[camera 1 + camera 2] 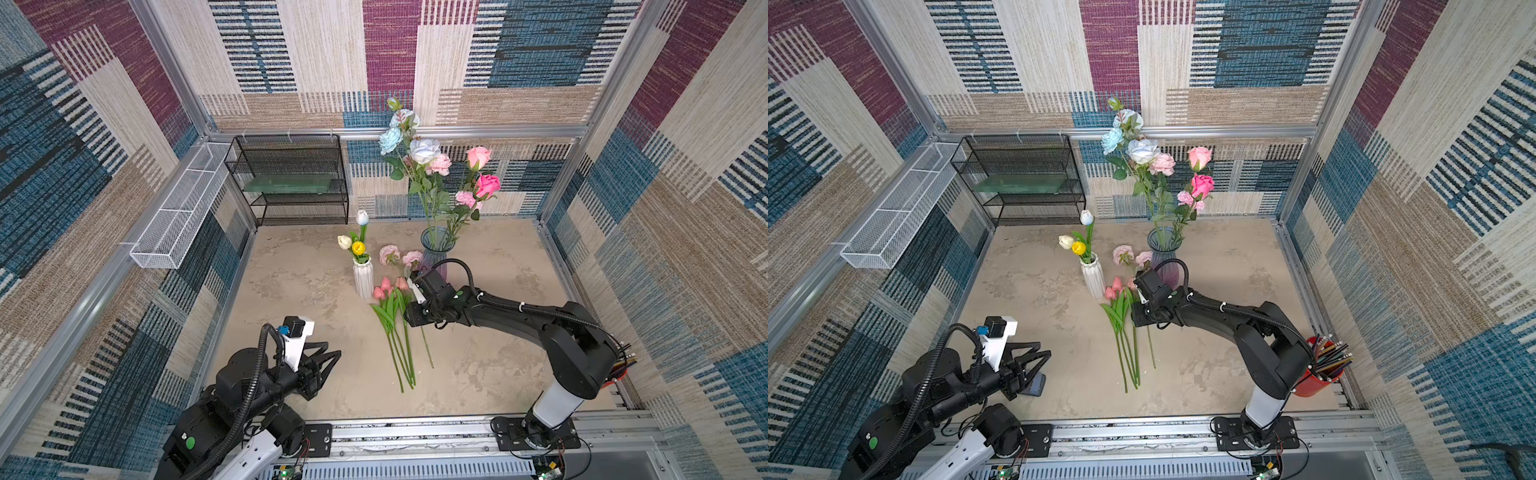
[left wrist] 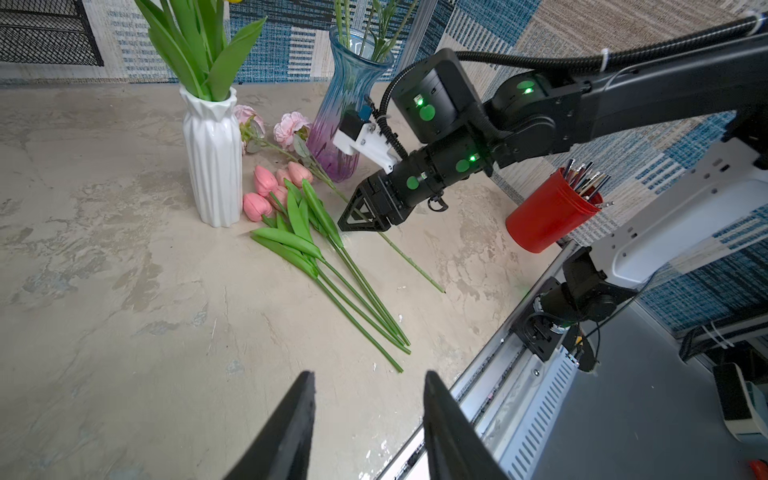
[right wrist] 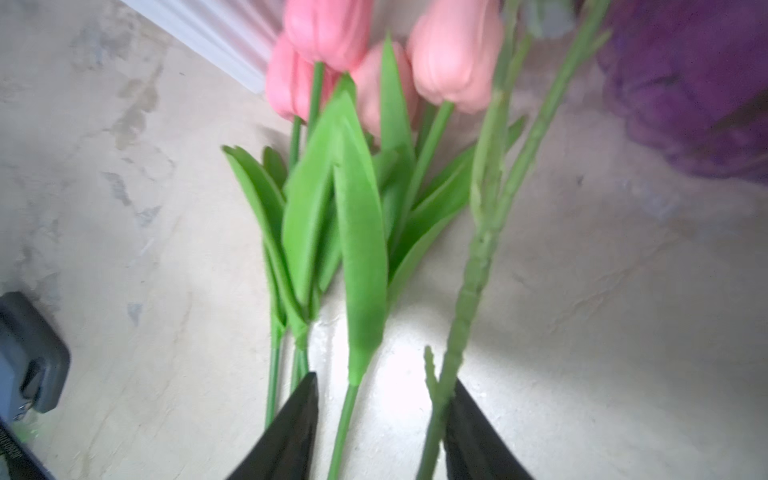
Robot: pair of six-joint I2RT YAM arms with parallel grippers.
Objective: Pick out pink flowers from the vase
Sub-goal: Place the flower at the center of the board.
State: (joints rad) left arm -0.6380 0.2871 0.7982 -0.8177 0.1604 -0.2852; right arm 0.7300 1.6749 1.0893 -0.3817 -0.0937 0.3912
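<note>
done: bunch of pink tulips (image 1: pixel 388 286) flat on the worktop (image 1: pixel 498 332), heads just beside the white vase (image 1: pixel 363 278); two-headed pale pink stem (image 1: pixel 389 254) lies next to them, blooms near the foot of the glass vase (image 1: pixel 436 245).
white vase: holds only white and yellow tulips (image 1: pixel 353 241); no pink that I can see, looks finished.
glass vase: pink to come out, all upright in it: pale pink peony (image 1: pixel 439 164), pink rose (image 1: pixel 478 157), hot pink rose (image 1: pixel 487 185), frilly carnation (image 1: pixel 467 198). They are mixed with the blue and white roses (image 1: pixel 405 133), which stay.
right end effector (image 3: pixel 384 380): low over the worktop beside the tulips, released. Fingers are apart; the pale pink stem and one tulip stem run between them, nothing pinched.
left end effector (image 2: pixel 369 374): near the front edge, well apart from the flowers, fingers apart, empty.
progress: roughly halfway, I'd judge.
left to do: four pink blooms in the glass vase, probably one stem at a time.
</note>
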